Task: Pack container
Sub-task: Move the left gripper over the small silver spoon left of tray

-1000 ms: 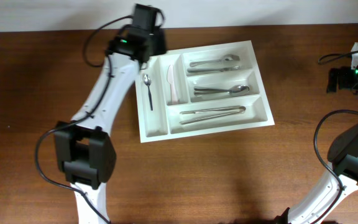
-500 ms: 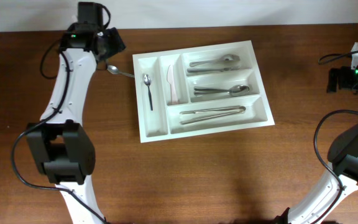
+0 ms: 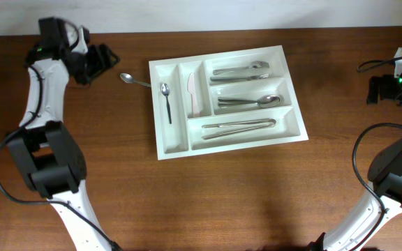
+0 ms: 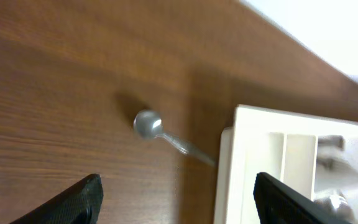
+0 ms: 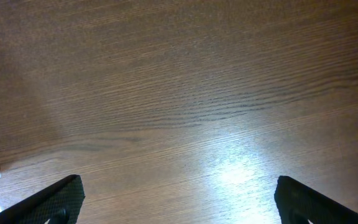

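Observation:
The white cutlery tray (image 3: 173,143) lies at the table's middle, with a small spoon (image 3: 166,100), a white knife (image 3: 192,94) and several metal utensils (image 3: 246,101) in its compartments. A loose metal spoon (image 3: 134,79) lies on the table just left of the tray; it also shows in the left wrist view (image 4: 160,132) beside the tray's corner (image 4: 253,162). My left gripper (image 3: 98,61) is open and empty, left of that spoon. In its wrist view the left gripper (image 4: 178,202) has its fingers wide apart. My right gripper (image 3: 375,89) is open and empty at the far right edge, over bare wood (image 5: 179,124).
Black cables (image 3: 379,64) run along the table's far right edge near the right arm. The left arm (image 3: 44,111) reaches along the left side. A white wall strip (image 3: 257,14) borders the table's back edge.
My left gripper has swung from the tray's back left corner far to the left, uncovering a loose spoon on the table. The right arm has not moved.

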You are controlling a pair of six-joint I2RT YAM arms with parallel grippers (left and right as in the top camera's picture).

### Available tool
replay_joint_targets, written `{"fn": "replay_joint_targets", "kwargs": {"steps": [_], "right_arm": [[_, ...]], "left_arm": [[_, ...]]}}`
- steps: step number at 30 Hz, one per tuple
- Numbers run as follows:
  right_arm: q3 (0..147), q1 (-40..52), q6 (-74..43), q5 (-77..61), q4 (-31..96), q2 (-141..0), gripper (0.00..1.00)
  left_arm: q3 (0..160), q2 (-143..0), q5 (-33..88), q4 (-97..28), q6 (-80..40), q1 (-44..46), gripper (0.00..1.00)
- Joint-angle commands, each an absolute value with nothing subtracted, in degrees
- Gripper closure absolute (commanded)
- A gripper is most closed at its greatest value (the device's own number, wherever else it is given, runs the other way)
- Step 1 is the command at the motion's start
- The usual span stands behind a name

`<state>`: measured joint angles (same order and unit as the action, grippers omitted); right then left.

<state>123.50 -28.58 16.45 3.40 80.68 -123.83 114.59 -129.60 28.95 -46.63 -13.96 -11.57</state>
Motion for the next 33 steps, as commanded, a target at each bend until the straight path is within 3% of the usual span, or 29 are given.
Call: {"fn": "replay_joint_targets", "kwargs": {"steps": [1,10,16,33], "right_arm": [[123.2,-28.9,15.8,3.0,80.7,-124.1,0.01],[123.2,-28.9,15.8,3.0,80.7,-124.1,0.01],[123.2,-28.9,15.8,3.0,80.7,-124.1,0.01],[123.2,-28.9,15.8,3.0,80.7,-124.1,0.01]], "left_arm": [[114.4,-132.9,42.9,-48.5,-3.2,-14.1,0.21],[114.4,-134.5,42.3,-48.1,3.6,-13.6,0.3],[114.4,-135.4,38.6,-47.1,3.6,-13.0,0.21],[114.4,-137.7,33.6,-37.2,-0.1,-12.0,0.2]]}}
